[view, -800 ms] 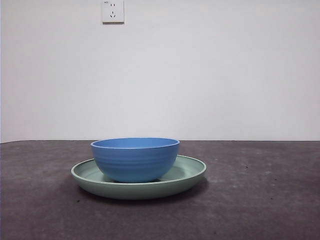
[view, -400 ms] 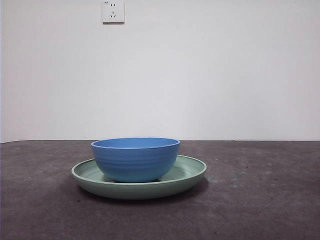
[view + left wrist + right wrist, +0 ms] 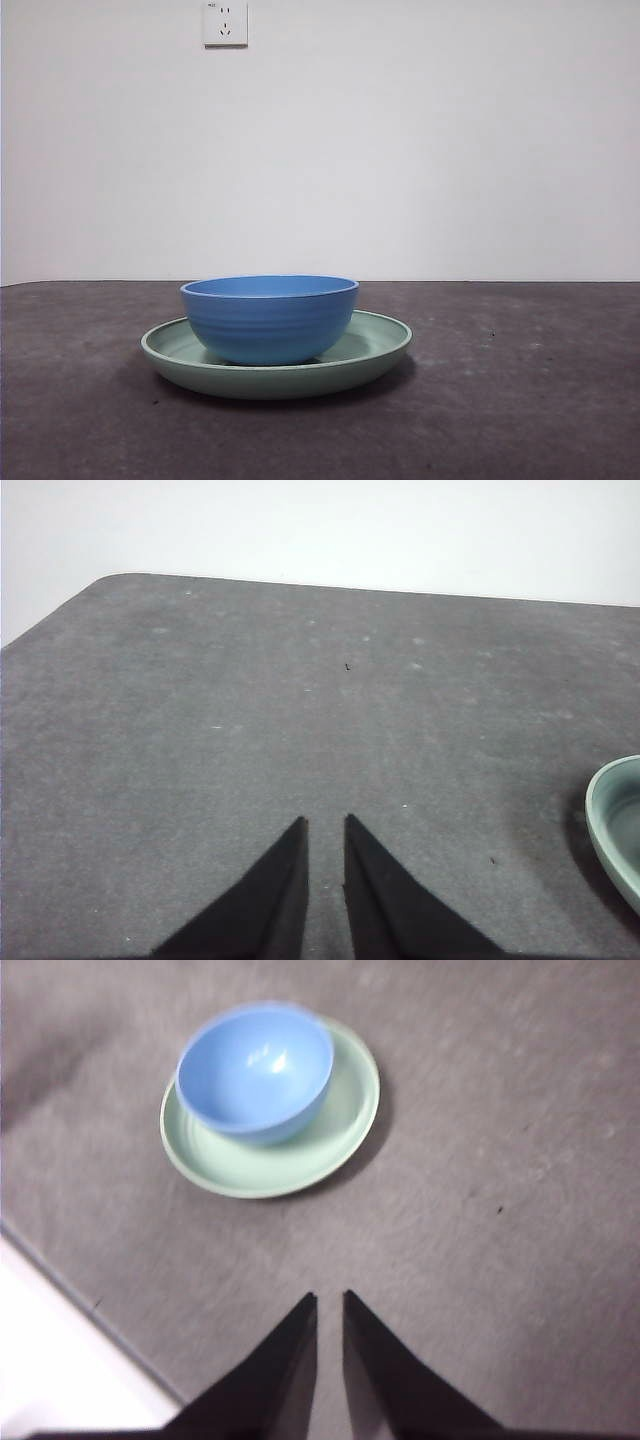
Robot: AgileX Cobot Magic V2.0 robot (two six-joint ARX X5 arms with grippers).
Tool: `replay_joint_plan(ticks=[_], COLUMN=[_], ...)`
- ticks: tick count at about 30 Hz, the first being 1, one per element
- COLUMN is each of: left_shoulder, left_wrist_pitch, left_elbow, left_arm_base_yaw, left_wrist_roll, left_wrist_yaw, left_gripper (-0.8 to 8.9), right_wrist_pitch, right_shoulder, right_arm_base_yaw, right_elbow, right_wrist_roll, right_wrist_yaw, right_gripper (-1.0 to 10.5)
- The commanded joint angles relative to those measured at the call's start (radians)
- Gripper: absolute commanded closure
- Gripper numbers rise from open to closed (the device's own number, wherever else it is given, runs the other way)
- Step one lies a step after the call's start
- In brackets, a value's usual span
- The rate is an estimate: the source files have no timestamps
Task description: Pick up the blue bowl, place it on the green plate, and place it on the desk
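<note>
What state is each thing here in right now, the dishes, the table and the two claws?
Blue bowl: upright, empty, sitting inside the plate, off-centre.
Green plate: flat on the desk, carrying the bowl.
Desk: dark, faintly scuffed.
Left gripper: holding nothing, jaws nearly together, over bare desk beside the plate.
Right gripper: holding nothing, jaws nearly together, apart from both dishes.

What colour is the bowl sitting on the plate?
Blue. The bowl shows best in the front view, sitting on the pale green plate.

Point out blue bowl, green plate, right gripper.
blue bowl [image 3: 270,322]: front view, ridged outer wall.
green plate [image 3: 375,345]: front view, inner rim beside the bowl.
right gripper [image 3: 329,1298]: right wrist view, between its tips.
</note>
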Motion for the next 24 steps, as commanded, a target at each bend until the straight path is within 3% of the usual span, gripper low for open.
replay_joint_plan(ticks=[1,6,10,18,24], left_shoulder=[0.000,0.000,0.000,0.000,0.000], left_wrist_pitch=[-0.006,-0.006,-0.006,-0.006,-0.006], left_elbow=[-0.021,-0.020,-0.021,-0.020,-0.020], left_arm_base_yaw=[0.002,0.002,0.002,0.002,0.002], left_wrist_roll=[0.012,0.012,0.012,0.012,0.012], left_wrist_yaw=[-0.001,-0.002,-0.002,-0.002,-0.002], left_gripper=[7.54,7.54,7.54,7.54,7.54], right_wrist_pitch=[0.198,0.689,0.897,0.906,0.782], right_shoulder=[-0.035,-0.167,-0.280,-0.455,-0.500], right_arm_base_yaw=[-0.088,-0.246,-0.336,-0.422,-0.450], right_elbow=[-0.123,-0.436,-0.623,-0.758,-0.780], right_wrist_roll=[-0.030,-0.035,-0.033,-0.034,-0.029], right_wrist_yaw=[-0.009,-0.009,0.042,0.126,0.214], right_gripper=[9.1,9.1,9.1,9.1,9.1])
